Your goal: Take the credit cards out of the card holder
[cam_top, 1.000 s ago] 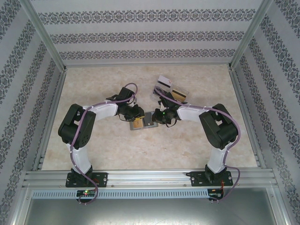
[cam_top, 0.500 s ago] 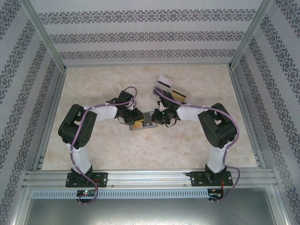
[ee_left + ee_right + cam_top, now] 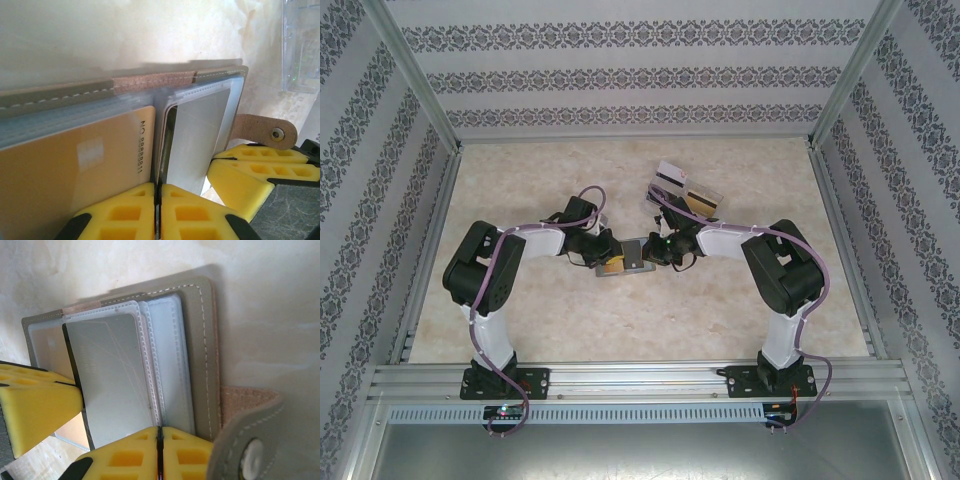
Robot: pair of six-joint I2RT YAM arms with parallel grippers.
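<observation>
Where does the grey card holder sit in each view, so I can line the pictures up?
Top external: the card holder lies in the middle of the table, where the two arms meet.
Left wrist: its grey stitched edge runs across the middle, with the gold card below.
Right wrist: its grey panel stands right of the clear sleeves.
Shared landmark: the snap tab, at the right in both wrist views.

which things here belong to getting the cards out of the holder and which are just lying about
Job in hand: grey card holder, gold card and pale card in it.
Lying about: clear tray, white striped card already outside the holder.
</observation>
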